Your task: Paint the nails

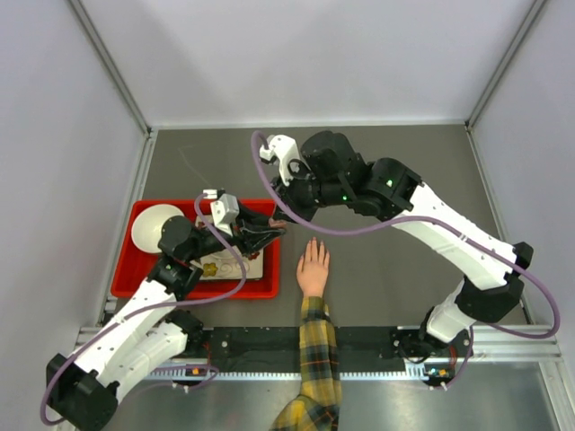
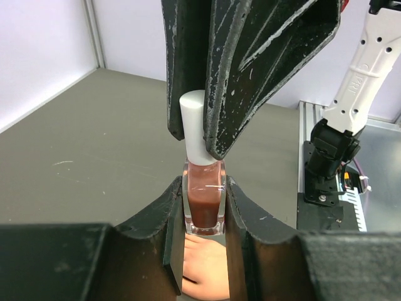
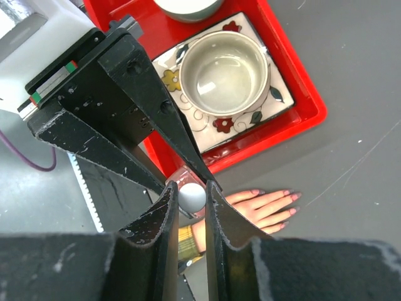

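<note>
Left gripper (image 2: pixel 204 188): your left claw is pinching a nail polish bottle (image 2: pixel 203 207), with one finger flat on each glass side.
Right gripper (image 3: pixel 191 191): your right claw comes down from above and is closed on the bottle's white cap (image 2: pixel 195 125), which is pressed between its two fingers.
Bottle: it stands upright between the two claws. You see clear glass with red-brown polish inside and the cap on top.
Where the claws meet: in your top view they come together over the right edge of the red tray (image 1: pixel 126 278), just up and left of the hand (image 1: pixel 314 267).
Hand: it lies palm down on the grey table (image 1: pixel 404 180) beside the tray, fingers together and pointing away from the arm bases. A yellow-and-dark plaid sleeve (image 1: pixel 316 350) runs back toward the near edge.
Nails (image 3: pixel 294 197): you find them at the tips of the fingers in the right wrist view. They look pink, are well below the claws and touch neither one.
Tray contents: a square floral plate (image 3: pixel 276 94) carries a pale round bowl (image 3: pixel 257 81), and a white round dish (image 1: pixel 157 226) sits at the tray's far left.
Brush: you cannot tell from these views whether the cap has been loosened from the bottle.
</note>
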You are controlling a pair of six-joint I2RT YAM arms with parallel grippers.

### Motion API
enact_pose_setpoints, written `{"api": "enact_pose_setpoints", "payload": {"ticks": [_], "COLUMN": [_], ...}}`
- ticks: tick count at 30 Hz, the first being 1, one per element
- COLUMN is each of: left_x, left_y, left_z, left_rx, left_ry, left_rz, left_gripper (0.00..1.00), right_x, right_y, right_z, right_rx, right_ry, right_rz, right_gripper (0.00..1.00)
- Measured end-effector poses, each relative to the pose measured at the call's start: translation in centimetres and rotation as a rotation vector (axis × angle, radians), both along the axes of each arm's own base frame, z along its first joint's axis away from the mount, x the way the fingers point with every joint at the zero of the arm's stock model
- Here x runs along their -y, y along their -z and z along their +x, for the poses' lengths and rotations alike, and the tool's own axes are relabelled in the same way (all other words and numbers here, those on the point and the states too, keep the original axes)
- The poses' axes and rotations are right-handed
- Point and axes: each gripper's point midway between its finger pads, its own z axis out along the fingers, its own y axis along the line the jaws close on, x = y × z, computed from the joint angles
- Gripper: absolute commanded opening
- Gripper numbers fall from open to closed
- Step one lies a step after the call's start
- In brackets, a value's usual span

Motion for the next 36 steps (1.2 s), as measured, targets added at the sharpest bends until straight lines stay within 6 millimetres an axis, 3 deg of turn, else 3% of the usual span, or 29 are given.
{"api": "enact_pose_setpoints", "payload": {"ticks": [8,17,22,25,26,29,33,36], "left_x": [-0.2,-1.5,-2.1,-2.4,-2.5,-2.7,-3.0,-3.0], "left_y": [0.5,2.7,3.0,2.6,2.5,2.1,1.3,1.2], "left_z": [0.2,1.7,2.5,2.6,2.7,2.7,2.9,2.9], "left_rx": [-0.025,-0.090,-0.097,-0.087,-0.083,-0.066,-0.037,-0.030], "left_ry": [-0.023,-0.161,-0.224,-0.245,-0.250,-0.264,-0.286,-0.290], "left_rz": [0.009,0.025,0.018,0.007,0.006,-0.005,-0.023,-0.022], "left_gripper": [0.00,0.00,0.00,0.00,0.00,0.00,0.00,0.00], "right_x": [-0.5,-1.6,-2.1,-2.2,-2.2,-2.6,-2.7,-1.1], "right_y": [0.6,2.8,3.0,2.7,2.6,2.4,2.2,0.6], "right_z": [0.2,1.8,2.5,2.6,2.7,2.4,1.7,1.2], "right_rx": [0.040,-0.022,-0.038,-0.064,-0.067,-0.079,-0.045,0.006], "right_ry": [0.087,0.597,0.797,0.852,0.857,0.838,0.757,0.694], "right_rz": [-0.021,0.028,0.114,0.166,0.174,0.180,0.148,0.136], "right_gripper": [0.00,0.00,0.00,0.17,0.35,0.63,0.86,0.91]}}
